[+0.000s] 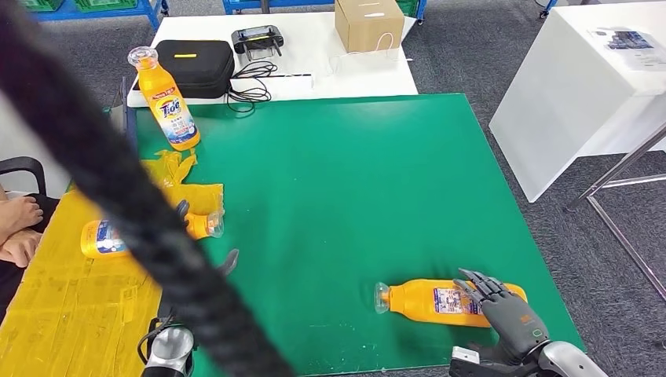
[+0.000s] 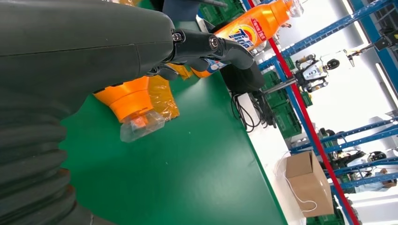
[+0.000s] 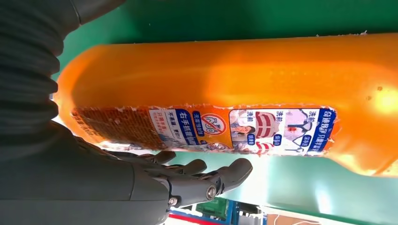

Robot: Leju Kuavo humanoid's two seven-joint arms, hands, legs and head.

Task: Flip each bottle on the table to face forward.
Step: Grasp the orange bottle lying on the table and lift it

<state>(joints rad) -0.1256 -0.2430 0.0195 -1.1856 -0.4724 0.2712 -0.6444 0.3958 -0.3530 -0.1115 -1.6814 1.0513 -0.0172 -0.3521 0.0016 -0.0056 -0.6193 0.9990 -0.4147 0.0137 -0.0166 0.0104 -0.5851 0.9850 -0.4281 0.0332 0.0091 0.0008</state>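
Three orange detergent bottles are on the table. One stands upright (image 1: 167, 100) at the far left corner of the green mat (image 1: 353, 181); its Tide label shows in the left wrist view (image 2: 248, 29). A second bottle (image 1: 106, 238) lies on the yellow sheet, clear cap (image 2: 141, 126) pointing right. My left hand (image 1: 228, 261) hovers over its neck with fingers (image 2: 211, 47) spread, holding nothing. The third bottle (image 1: 428, 301) lies near the front right, back label up (image 3: 244, 126). My right hand (image 1: 503, 310) is open over its base end, fingers (image 3: 211, 180) apart beside it.
A thick black cable (image 1: 118, 181) crosses the head view and hides much of my left hand. A person's hands (image 1: 17, 228) rest at the left edge. Behind the mat, a white table holds a black case (image 1: 196, 67), a controller (image 1: 257, 38) and a cardboard box (image 1: 369, 23). Another white table (image 1: 581, 94) stands right.
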